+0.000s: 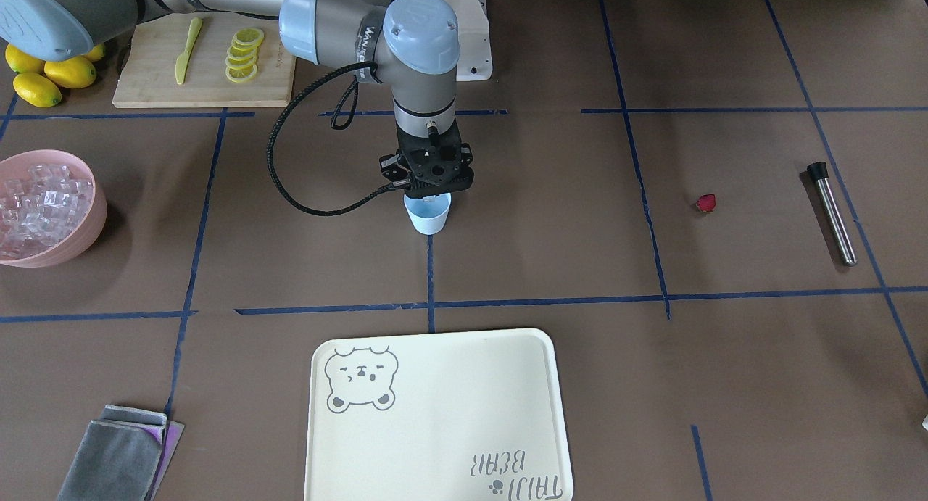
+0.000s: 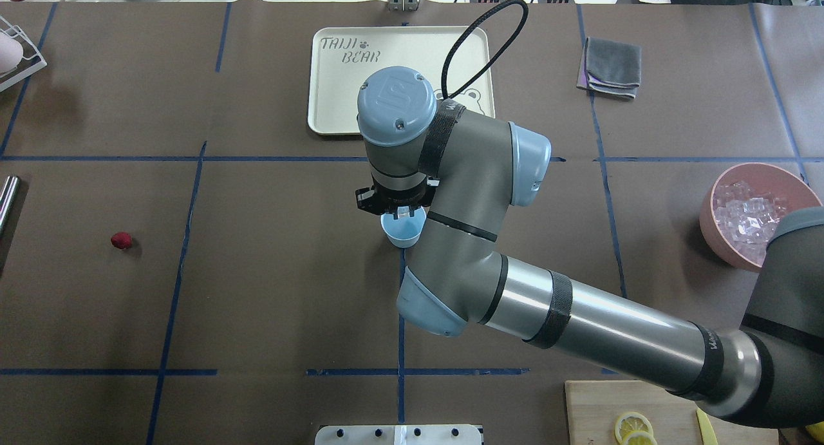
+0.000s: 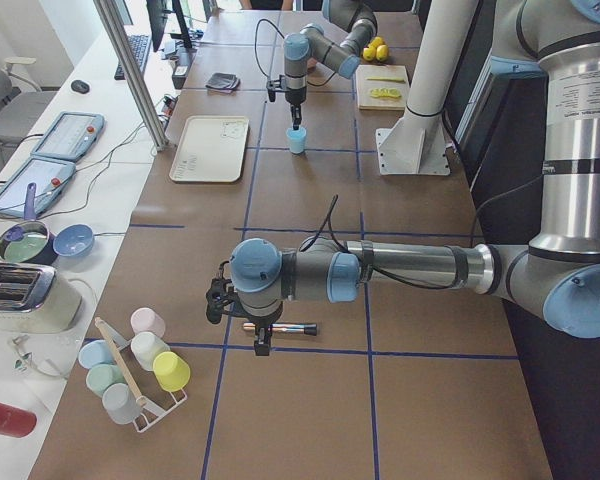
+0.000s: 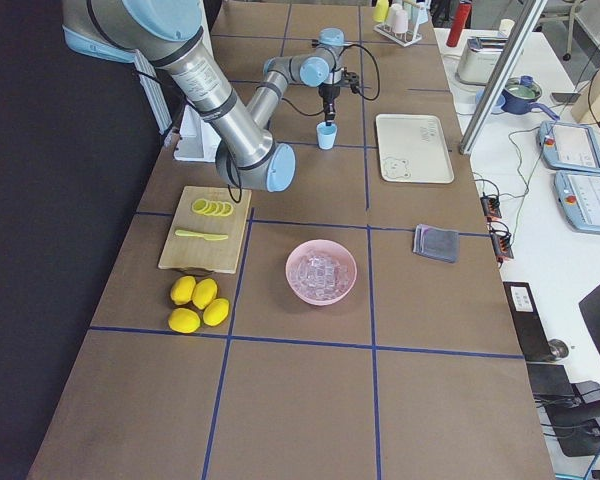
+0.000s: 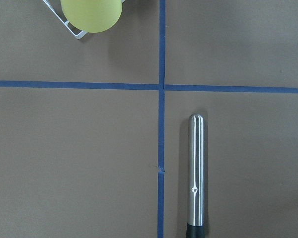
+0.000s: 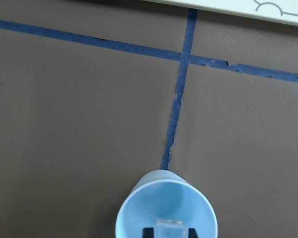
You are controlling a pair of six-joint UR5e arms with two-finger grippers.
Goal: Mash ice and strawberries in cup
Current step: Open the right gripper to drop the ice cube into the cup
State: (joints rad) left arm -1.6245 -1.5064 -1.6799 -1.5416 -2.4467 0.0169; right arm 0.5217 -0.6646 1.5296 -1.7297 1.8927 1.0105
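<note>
Presently an ice cube point(image 6: 169, 224) is held clenched between the fingers of the right gripper point(image 2: 403, 212), straight above the mouth of the cup point(image 1: 428, 218), so that it can be dropped in cleanly. The strawberry point(image 1: 706, 202) is seen on the bench point(image 1: 544, 269), well apart from the cup and nearer the metal masher point(image 1: 832, 214). The left gripper point(image 3: 263, 348) is poised over the masher, probably to fetch it. Whether its fingers are closed cannot be told.
</note>
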